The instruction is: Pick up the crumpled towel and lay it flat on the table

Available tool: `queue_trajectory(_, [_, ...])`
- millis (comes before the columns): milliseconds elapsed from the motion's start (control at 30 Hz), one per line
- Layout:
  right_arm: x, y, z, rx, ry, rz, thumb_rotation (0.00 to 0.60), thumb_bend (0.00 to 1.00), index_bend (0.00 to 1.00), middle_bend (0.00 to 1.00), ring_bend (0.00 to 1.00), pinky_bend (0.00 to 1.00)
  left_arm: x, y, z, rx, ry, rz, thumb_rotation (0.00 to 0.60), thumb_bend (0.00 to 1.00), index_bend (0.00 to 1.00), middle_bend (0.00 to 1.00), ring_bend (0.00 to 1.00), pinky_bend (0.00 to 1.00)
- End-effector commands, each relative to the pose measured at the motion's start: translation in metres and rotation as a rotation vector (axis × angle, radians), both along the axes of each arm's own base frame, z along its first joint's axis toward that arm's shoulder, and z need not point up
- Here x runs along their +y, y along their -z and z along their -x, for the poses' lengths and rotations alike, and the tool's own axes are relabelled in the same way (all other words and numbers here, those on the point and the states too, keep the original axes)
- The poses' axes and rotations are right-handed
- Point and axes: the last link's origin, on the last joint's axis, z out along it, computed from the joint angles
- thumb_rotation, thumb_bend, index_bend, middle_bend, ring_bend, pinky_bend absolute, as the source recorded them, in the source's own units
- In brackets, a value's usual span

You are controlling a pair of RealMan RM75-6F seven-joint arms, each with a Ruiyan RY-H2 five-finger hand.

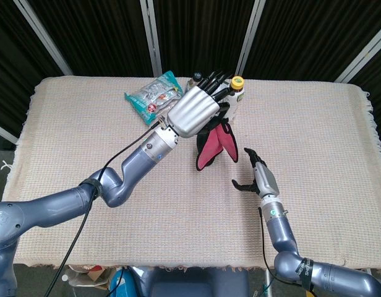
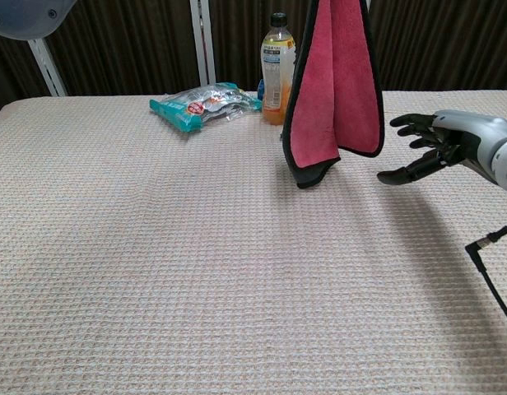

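Broadly, the surface (image 2: 113,271) is a table draped in a cream waffle-weave cloth, and most of it lies bare below and in front of both hands, which leaves room to spread the cloth out.

Next in size, the left hand (image 1: 196,110) is raised above the far middle of the surface, its fingers curled around the top of the red towel (image 2: 336,86). Held high like this, the towel hangs clear of the surface in a folded drape, red inside with a dark edging, its lowest corner dangling free; that height looks chosen so gravity pulls the creases out and a loose edge is offered for a second grasp.

The right hand (image 2: 439,144) hovers just to the right of the hanging towel, apart from it, fingers spread and holding nothing. Its open pose and position beside the lower edge suggest it is set to catch that edge, so the two hands can stretch the towel before lowering it.

Behind the left hand stands a drink bottle (image 2: 276,70) with amber liquid, upright, and further to that hand's left lies a teal snack packet (image 2: 204,104), both well away from the landing area.
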Motion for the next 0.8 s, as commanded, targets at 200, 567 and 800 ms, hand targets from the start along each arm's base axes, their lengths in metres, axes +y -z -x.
queue_trajectory(200, [-0.008, 0.005, -0.018, -0.026, -0.009, -0.003, 0.6, 0.15, 0.01, 0.0, 0.0, 0.0, -0.005, 0.004, -0.009, -0.005, 0.009, 0.005, 0.6, 0.47, 0.64, 0.26, 0.03, 0.02])
queue_trajectory(567, [-0.025, 0.015, -0.036, -0.015, 0.013, 0.027, 0.6, 0.15, 0.2, 0.03, 0.0, 0.0, -0.014, 0.008, -0.015, -0.014, 0.027, 0.019, 0.6, 0.47, 0.64, 0.26, 0.03, 0.02])
queue_trajectory(800, [-0.033, 0.021, -0.04, -0.01, 0.025, 0.059, 0.6, 0.15, 0.37, 0.1, 0.01, 0.01, -0.016, 0.008, -0.013, -0.02, 0.027, 0.025, 0.6, 0.47, 0.64, 0.26, 0.03, 0.02])
